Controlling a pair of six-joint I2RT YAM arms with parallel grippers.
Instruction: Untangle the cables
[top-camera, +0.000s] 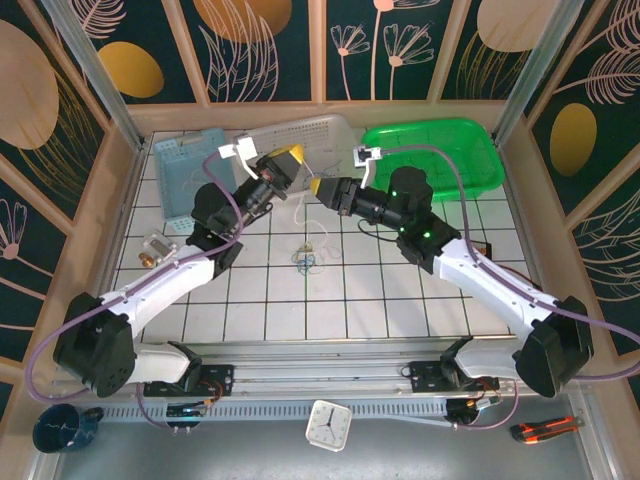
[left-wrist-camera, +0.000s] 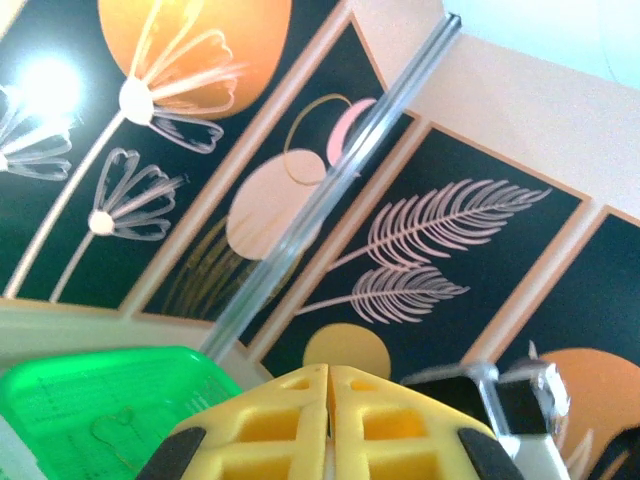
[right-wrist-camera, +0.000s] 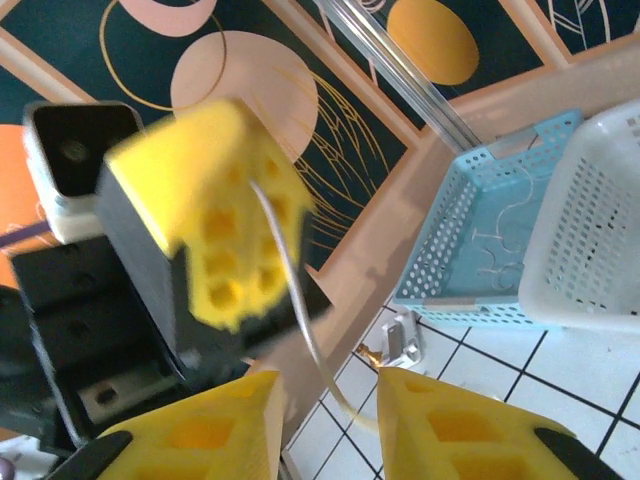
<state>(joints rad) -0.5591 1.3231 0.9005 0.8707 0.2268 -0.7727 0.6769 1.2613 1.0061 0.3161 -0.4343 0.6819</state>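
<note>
Left gripper (top-camera: 288, 163): yellow fingers pressed together, pinching the top end of the white cable (right-wrist-camera: 291, 275); raised above the table (top-camera: 400, 300), just in front of the white basket (top-camera: 325, 133).
Right gripper (top-camera: 322, 187): fingers parted with a clear gap, gripping nothing; tips just beside the left gripper's, facing them.
White cable: thin and curved; leaves the left gripper's tip and passes down through the gap between the right gripper's fingers; touching them or not, cannot tell; in the top view, lower part trailing toward the clump of cables (top-camera: 305, 258).
Clump of cables: small curly knot of blue, white and tan wire, lying on the tiles below and between the two grippers, about mid-table.
Table: white tiles with dark grid lines, walled by tan boards.
White basket: back middle, behind the grippers.
Blue basket (top-camera: 185, 170): back left, just beside the white basket.
Green basket (top-camera: 450, 150): back right.
Clock (top-camera: 327, 424): small, white, on the near ledge between the arm bases.
Box cutter (top-camera: 545, 428): orange and black, near right corner.
</note>
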